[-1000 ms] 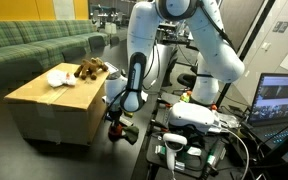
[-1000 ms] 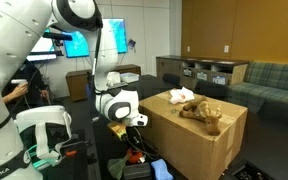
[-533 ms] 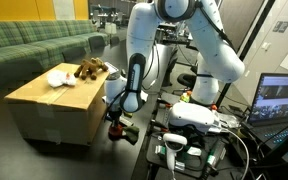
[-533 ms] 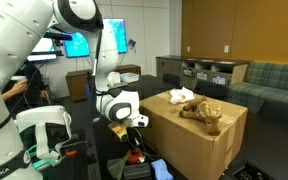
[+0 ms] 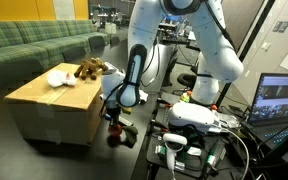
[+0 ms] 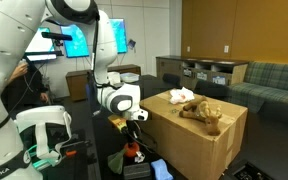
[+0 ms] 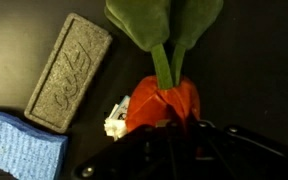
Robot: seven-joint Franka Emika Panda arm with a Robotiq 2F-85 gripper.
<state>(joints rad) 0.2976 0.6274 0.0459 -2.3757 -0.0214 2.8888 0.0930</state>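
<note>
My gripper [image 7: 169, 135] hangs low beside a cardboard box [image 5: 54, 105], close to the dark table top. It is shut on the lower end of an orange plush carrot [image 7: 164, 100]. The carrot's green leaves [image 7: 164, 25] point away from the jaws. A white tag [image 7: 116, 120] sticks out at the carrot's side. In both exterior views the gripper [image 5: 115, 124] [image 6: 130, 135] points down with the orange carrot [image 6: 133, 151] under it. The fingertips are dark and partly cover the carrot.
A grey textured block [image 7: 69, 72] and a blue cloth [image 7: 19, 150] lie next to the carrot. On the box [image 6: 199, 135] sit a brown plush toy [image 5: 90, 69] and a white cloth [image 5: 58, 77]. A green couch [image 5: 34, 45] stands behind; the robot base [image 5: 199, 115] and a screen [image 5: 282, 98] stand beside.
The arm has shifted slightly and the wrist has risen a little. The carrot's green leaves now show below the gripper in an exterior view.
</note>
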